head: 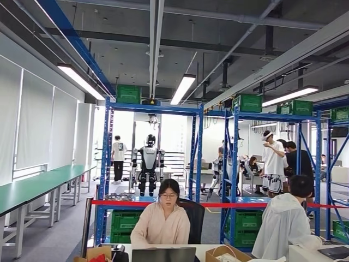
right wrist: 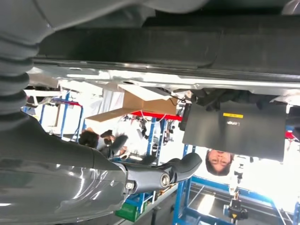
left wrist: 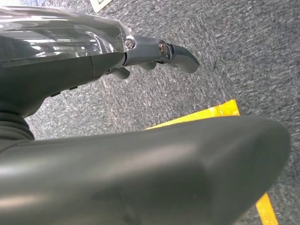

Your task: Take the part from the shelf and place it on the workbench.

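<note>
Ahead, across the room: blue shelf (head: pixel 152 109) with a round, ring-like part (head: pixel 119 196) lying on its middle level, just behind red tape (head: pixel 230 205). Nearer, two seated people at a white surface (head: pixel 205 250) with a laptop (head: pixel 163 255). Left hand (left wrist: pixel 155 51) empty, fingers stretched out over grey carpet (left wrist: pixel 247 51) and yellow floor line (left wrist: pixel 208 112). Right hand (right wrist: pixel 166 173) likewise extended, holding nothing.

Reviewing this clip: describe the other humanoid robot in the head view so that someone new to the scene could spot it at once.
Find the nearest blue shelf frame left of centre. Through its opening, beyond the red strip, stands the humanoid robot, above the head of the seated person in pink. Unlike the people around it, it has a white torso, dark limbs and a dark rounded head.
</note>
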Controlling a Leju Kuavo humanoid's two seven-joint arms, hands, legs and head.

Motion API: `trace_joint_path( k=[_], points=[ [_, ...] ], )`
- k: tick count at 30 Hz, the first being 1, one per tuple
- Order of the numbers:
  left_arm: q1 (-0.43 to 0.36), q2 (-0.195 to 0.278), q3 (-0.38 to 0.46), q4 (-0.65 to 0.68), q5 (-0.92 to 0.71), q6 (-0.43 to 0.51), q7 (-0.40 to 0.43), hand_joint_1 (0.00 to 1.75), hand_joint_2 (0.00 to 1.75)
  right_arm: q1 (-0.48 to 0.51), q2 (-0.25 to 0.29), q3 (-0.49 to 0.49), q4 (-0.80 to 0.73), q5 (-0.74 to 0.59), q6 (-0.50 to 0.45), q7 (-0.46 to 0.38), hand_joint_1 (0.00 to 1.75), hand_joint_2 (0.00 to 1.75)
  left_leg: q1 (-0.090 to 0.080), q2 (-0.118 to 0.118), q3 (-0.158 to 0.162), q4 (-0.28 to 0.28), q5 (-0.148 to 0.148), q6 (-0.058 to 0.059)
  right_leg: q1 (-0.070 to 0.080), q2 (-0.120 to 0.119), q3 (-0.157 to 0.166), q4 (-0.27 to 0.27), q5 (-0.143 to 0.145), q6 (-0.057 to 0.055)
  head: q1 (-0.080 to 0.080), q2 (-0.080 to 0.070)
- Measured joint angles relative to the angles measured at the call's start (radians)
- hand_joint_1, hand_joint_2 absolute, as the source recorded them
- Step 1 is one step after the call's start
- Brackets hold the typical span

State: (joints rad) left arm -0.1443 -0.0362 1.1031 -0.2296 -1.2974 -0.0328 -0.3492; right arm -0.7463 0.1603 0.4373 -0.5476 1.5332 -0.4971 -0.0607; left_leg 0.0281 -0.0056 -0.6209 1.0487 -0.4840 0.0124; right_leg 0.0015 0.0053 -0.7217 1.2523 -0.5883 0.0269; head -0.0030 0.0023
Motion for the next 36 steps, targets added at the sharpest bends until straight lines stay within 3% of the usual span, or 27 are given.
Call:
trace_joint_path(
  k=[1, 2, 3, 5, 7, 11, 13, 15, 16, 17, 18, 20, 22, 24, 27, 28, 31, 32, 33, 34, 36],
  points=[
    [0.0, 0.0, -0.002, 0.0, 0.0, 0.0, 0.002, 0.0, 0.0, 0.005, 0.0, 0.0, -0.001, 0.003, -0.002, 0.0, 0.0, 0.0, 0.0, 0.0, 0.0, 0.0, 0.0, 0.0, -0.002, 0.0, -0.022, 0.049, -0.014, 0.002, 0.0, 0.0],
    [0.001, 0.0, -0.003, 0.0, 0.0, 0.0, 0.003, 0.0, 0.0, 0.01, 0.0, 0.0, -0.003, 0.006, -0.003, 0.0, 0.0, 0.0, 0.0, 0.0, 0.001, 0.0, 0.0, 0.0, -0.003, 0.0, -0.028, 0.062, -0.01, 0.003, 0.0, 0.0],
    [0.002, 0.0, -0.005, 0.0, 0.0, 0.0, 0.005, 0.0, 0.0, 0.014, 0.0, -0.001, -0.007, 0.007, -0.005, 0.0, 0.0, 0.0, 0.0, 0.0, 0.002, 0.0, 0.0, 0.0, -0.004, 0.0, -0.014, 0.033, 0.012, 0.002, 0.0, 0.0],
    [0.001, 0.0, -0.007, 0.0, 0.0, 0.0, 0.008, 0.0, 0.0, 0.016, -0.001, -0.003, -0.018, 0.004, -0.008, -0.008, 0.0, 0.0, 0.0, -0.001, 0.005, 0.0, -0.001, -0.002, -0.002, 0.0, 0.054, -0.102, 0.076, -0.006, 0.0, 0.0],
    [0.0, 0.0, -0.009, 0.0, 0.0, 0.0, 0.01, 0.0, 0.0, 0.015, -0.001, -0.01, -0.031, -0.017, -0.013, -0.037, 0.0, 0.0, -0.001, -0.001, 0.006, -0.002, -0.002, -0.007, 0.003, 0.001, 0.103, -0.204, 0.108, -0.015, 0.0, 0.0],
    [0.001, 0.0, -0.015, 0.0, 0.001, -0.003, 0.015, 0.0, 0.0, 0.036, -0.004, -0.039, -0.093, -0.173, 0.0, -0.196, 0.0, 0.0, 0.0, 0.0, 0.007, -0.008, -0.006, -0.027, 0.006, 0.001, 0.113, -0.233, 0.116, -0.036, 0.0, 0.0],
    [-0.001, 0.001, -0.019, 0.0, 0.002, -0.007, 0.018, 0.0, 0.0, 0.054, -0.004, -0.058, -0.157, -0.31, 0.047, -0.302, 0.0, 0.0, 0.0, 0.0, -0.015, 0.047, -0.048, -0.031, 0.002, -0.001, 0.118, -0.245, 0.123, -0.048, 0.0, 0.0],
    [-0.003, 0.002, -0.022, 0.0, 0.005, -0.01, 0.02, 0.0, 0.0, 0.084, -0.004, -0.082, -0.242, -0.491, 0.128, -0.405, 0.0, 0.0, -0.002, 0.0, -0.069, 0.175, -0.113, -0.032, 0.005, -0.003, 0.118, -0.246, 0.123, -0.051, 0.001, 0.0],
    [-0.003, 0.002, -0.023, 0.0, 0.006, -0.011, 0.02, 0.0, 0.0, 0.104, -0.004, -0.096, -0.291, -0.576, 0.172, -0.444, 0.0, 0.0, -0.002, 0.0, -0.094, 0.231, -0.132, -0.033, 0.006, -0.003, 0.118, -0.245, 0.122, -0.052, 0.001, 0.0],
    [-0.003, 0.003, -0.023, 0.0, 0.008, -0.011, 0.021, 0.0, 0.0, 0.123, -0.004, -0.109, -0.34, -0.654, 0.214, -0.475, 0.0, 0.0, -0.002, 0.0, -0.104, 0.256, -0.133, -0.035, 0.007, -0.003, 0.119, -0.245, 0.122, -0.052, 0.001, 0.0],
    [-0.004, 0.004, -0.024, 0.0, 0.01, -0.012, 0.021, 0.0, 0.0, 0.142, -0.004, -0.122, -0.389, -0.727, 0.256, -0.5, 0.0, 0.0, -0.002, 0.0, -0.097, 0.242, -0.115, -0.036, 0.007, -0.003, 0.119, -0.244, 0.121, -0.052, 0.001, 0.0],
    [-0.006, 0.005, -0.025, 0.0, 0.02, -0.016, 0.02, 0.0, 0.0, 0.183, 0.004, -0.157, -0.504, -0.926, 0.375, -0.555, 0.0, 0.0, 0.0, 0.001, -0.042, 0.124, -0.049, -0.036, 0.006, -0.001, 0.12, -0.238, 0.116, -0.048, 0.001, 0.0],
    [-0.008, 0.005, -0.025, 0.0, 0.04, -0.027, 0.017, 0.0, 0.0, 0.24, 0.024, -0.214, -0.663, -1.235, 0.562, -0.601, 0.0, 0.0, 0.0, 0.0, 0.004, 0.023, -0.013, -0.033, 0.011, -0.001, 0.114, -0.225, 0.109, -0.039, 0.001, 0.0],
    [-0.004, 0.006, -0.025, 0.0, 0.061, -0.037, 0.013, 0.0, 0.0, 0.299, 0.046, -0.273, -0.837, -1.52, 0.731, -0.606, 0.0, 0.0, -0.003, -0.002, 0.011, 0.003, -0.015, -0.025, 0.014, -0.002, 0.106, -0.217, 0.106, -0.032, 0.0, 0.0],
    [0.005, 0.007, -0.022, 0.0, 0.08, -0.044, 0.008, 0.0, 0.0, 0.364, 0.068, -0.338, -1.039, -1.669, 0.847, -0.589, 0.0, 0.0, -0.001, -0.002, 0.012, 0.001, -0.013, -0.011, 0.01, -0.002, 0.1, -0.198, 0.087, -0.02, 0.0, 0.0],
    [0.006, 0.007, -0.021, 0.0, 0.086, -0.044, 0.004, 0.0, 0.0, 0.38, 0.072, -0.352, -1.088, -1.68, 0.873, -0.589, 0.0, 0.0, 0.0, 0.0, 0.013, 0.0, -0.012, -0.006, 0.007, -0.002, 0.086, -0.162, 0.063, -0.014, 0.0, 0.0],
    [0.01, 0.01, -0.015, 0.0, 0.109, -0.038, -0.012, 0.0, 0.0, 0.446, 0.08, -0.377, -1.217, -1.727, 0.969, -0.589, 0.0, 0.0, 0.0, 0.003, 0.014, 0.0, -0.01, 0.001, -0.001, -0.003, 0.011, 0.022, -0.031, -0.001, 0.0, 0.0],
    [0.016, 0.011, -0.011, 0.0, 0.117, -0.034, -0.018, 0.0, 0.0, 0.475, 0.081, -0.381, -1.256, -1.742, 0.996, -0.586, 0.0, 0.0, 0.0, 0.003, 0.014, 0.0, -0.01, 0.001, -0.003, -0.003, -0.002, 0.056, -0.041, 0.0, 0.0, 0.0],
    [0.024, 0.012, -0.006, 0.0, 0.124, -0.03, -0.025, 0.0, 0.0, 0.504, 0.081, -0.384, -1.294, -1.754, 1.017, -0.583, 0.0, 0.0, 0.0, 0.003, 0.014, 0.0, -0.01, 0.001, -0.003, -0.003, 0.003, 0.052, -0.031, 0.0, 0.0, 0.0],
    [0.032, 0.014, 0.0, 0.0, 0.13, -0.026, -0.03, 0.0, 0.0, 0.531, 0.081, -0.386, -1.327, -1.762, 1.034, -0.58, 0.0, 0.0, 0.0, 0.003, 0.014, 0.0, -0.01, 0.001, -0.004, -0.003, 0.028, 0.008, -0.005, -0.001, 0.0, 0.0],
    [0.045, 0.015, 0.011, 0.0, 0.141, -0.02, -0.039, 0.0, 0.0, 0.577, 0.081, -0.387, -1.379, -1.767, 1.06, -0.581, 0.0, 0.0, -0.002, 0.002, 0.014, 0.0, -0.009, -0.001, -0.002, -0.002, 0.102, -0.133, 0.054, -0.008, 0.0, 0.0]
  ],
)
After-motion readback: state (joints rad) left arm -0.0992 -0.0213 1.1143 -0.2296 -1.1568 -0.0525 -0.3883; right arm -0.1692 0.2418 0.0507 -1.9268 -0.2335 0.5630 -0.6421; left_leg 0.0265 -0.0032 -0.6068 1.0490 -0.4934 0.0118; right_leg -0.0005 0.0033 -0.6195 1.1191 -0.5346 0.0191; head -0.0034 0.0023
